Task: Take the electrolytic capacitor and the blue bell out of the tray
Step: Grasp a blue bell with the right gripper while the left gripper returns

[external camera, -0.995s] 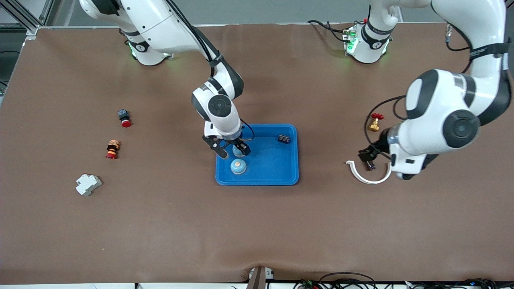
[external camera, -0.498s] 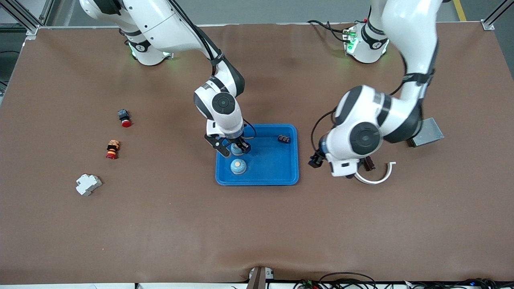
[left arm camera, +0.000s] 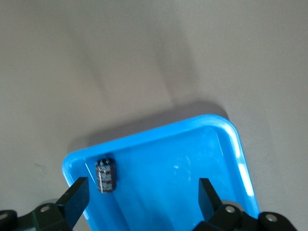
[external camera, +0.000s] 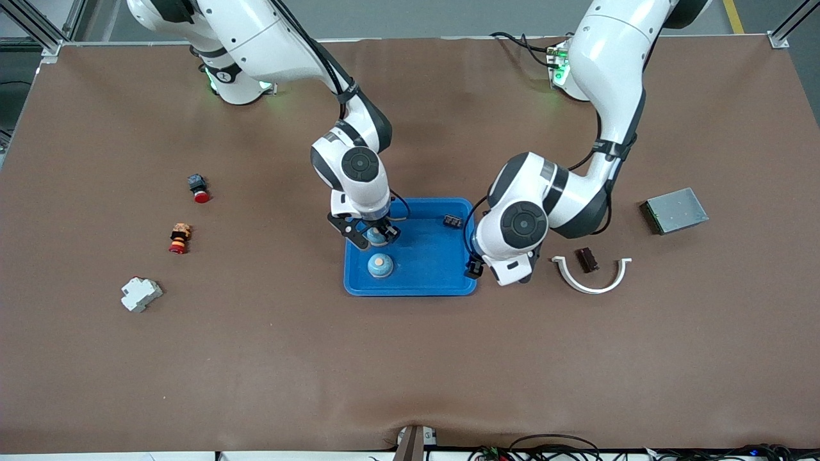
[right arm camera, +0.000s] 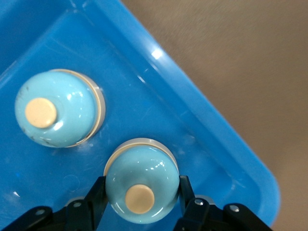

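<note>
I am pinching one blue bell point(right arm camera: 141, 184) between my right tool point(external camera: 375, 235) inside the tray point(external camera: 442, 282), ready to lift it. My left tool point(left arm camera: 144, 202), spread wide, is hovering over the tray's electrolytic capacitor point(left arm camera: 106, 174).

The right gripper's point(right arm camera: 139, 192) fingers point(right arm camera: 96, 195) clamp 1 blue bell point(right arm camera: 141, 180) in the tray point(right arm camera: 216, 139), beside a 2nd bell point(right arm camera: 57, 108).

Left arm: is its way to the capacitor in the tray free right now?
Probably yes. The left gripper hangs open over the tray end where the electrolytic capacitor lies uncovered; the right gripper is shut on a blue bell elsewhere in the tray.
</note>
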Robot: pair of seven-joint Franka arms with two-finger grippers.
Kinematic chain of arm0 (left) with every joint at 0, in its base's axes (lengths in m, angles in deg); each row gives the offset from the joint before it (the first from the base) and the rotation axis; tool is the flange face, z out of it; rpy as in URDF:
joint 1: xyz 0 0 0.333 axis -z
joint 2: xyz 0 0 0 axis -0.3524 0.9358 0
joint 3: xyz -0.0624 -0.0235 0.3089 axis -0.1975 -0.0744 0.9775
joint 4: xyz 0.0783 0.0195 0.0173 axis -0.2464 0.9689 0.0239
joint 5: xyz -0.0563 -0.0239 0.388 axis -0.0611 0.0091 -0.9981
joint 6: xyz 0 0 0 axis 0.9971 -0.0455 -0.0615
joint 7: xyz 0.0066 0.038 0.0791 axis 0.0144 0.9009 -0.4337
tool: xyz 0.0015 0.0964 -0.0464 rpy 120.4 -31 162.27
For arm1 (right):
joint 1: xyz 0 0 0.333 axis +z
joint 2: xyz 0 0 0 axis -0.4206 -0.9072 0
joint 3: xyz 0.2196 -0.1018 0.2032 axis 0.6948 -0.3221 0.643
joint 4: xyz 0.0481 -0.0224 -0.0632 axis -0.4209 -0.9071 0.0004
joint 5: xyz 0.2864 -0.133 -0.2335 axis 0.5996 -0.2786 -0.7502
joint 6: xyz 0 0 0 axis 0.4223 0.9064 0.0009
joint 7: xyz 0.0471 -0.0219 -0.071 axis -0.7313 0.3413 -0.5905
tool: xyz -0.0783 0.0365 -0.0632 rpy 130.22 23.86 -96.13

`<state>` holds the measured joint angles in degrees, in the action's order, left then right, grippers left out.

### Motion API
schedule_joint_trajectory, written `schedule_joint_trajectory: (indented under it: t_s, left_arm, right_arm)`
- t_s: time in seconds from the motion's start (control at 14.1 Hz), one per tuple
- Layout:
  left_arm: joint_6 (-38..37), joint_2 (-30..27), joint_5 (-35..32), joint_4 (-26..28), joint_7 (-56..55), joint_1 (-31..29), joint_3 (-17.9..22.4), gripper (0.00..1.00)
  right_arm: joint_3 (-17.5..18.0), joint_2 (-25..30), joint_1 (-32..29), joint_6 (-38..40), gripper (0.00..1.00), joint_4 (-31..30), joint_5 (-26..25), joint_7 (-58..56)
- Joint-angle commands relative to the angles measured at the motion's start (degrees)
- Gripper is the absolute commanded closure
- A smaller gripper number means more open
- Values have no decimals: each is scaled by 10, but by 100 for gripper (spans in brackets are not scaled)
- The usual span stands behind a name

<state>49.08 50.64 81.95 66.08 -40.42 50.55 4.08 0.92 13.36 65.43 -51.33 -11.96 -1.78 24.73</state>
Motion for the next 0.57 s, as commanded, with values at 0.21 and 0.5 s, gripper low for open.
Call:
schedule_joint_trajectory:
  t_s: [0.21, 0.5]
  left_arm:
    - [15, 21, -28, -10, -78, 38, 9, 0]
    - [19, 35, -36, -7, -93, 52, 9, 0]
  right_arm:
    - [-3, 93, -37, 127, 100, -2, -7, -113]
    - [-3, 175, -89, 116, 100, -96, -2, -228]
